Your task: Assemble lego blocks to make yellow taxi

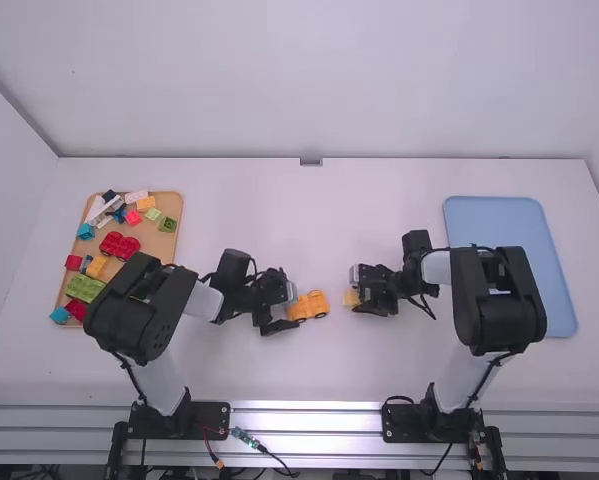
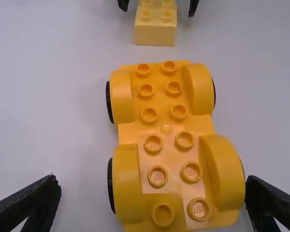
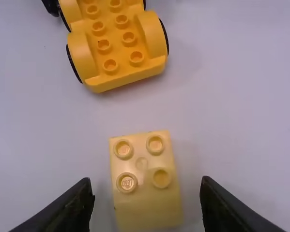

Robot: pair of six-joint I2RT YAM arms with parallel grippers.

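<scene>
Yellow car (image 2: 166,128) points lengthwise at block (image 3: 147,208); left gripper wide open, right gripper part open, both empty

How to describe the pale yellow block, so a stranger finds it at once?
On the white table, near the middle, find the right gripper. Between its open fingers is a small pale yellow block, like a box, with four studs on top. It has no wheels, unlike the deeper yellow car base nearby.

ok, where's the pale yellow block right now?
In the high view, the pale yellow block is just right of the wheeled yellow base, between the open fingers of the right gripper.
</scene>
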